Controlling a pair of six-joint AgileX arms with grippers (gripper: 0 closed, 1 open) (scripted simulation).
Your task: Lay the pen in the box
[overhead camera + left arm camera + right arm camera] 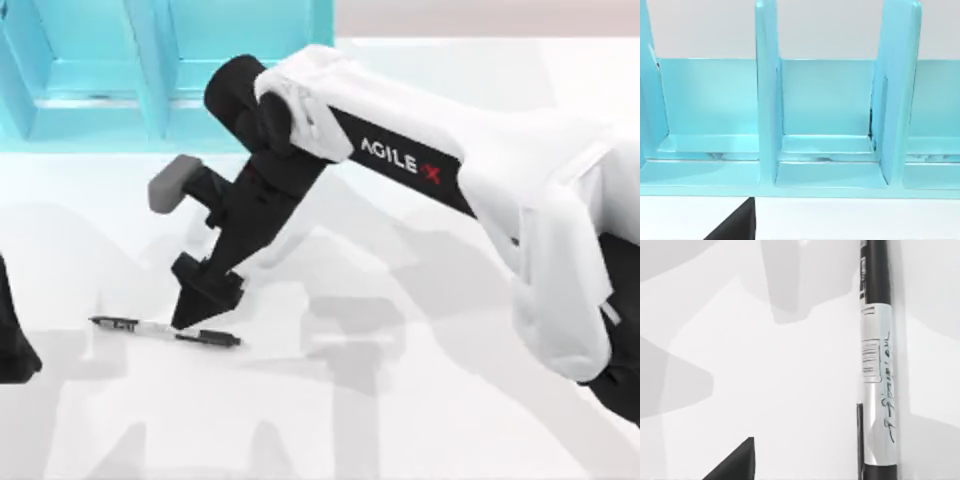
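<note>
While the pen lies flat, right gripper is over it, jaw state unclear.

The scene is brightly and evenly lit, with the white bench close to washed out. Soft grey overlapping shadows of the arms fall across it in the top view, and broad pale ones in the right wrist view. The box shows faint glossy streaks along its floors. Edges look slightly soft throughout.
</note>
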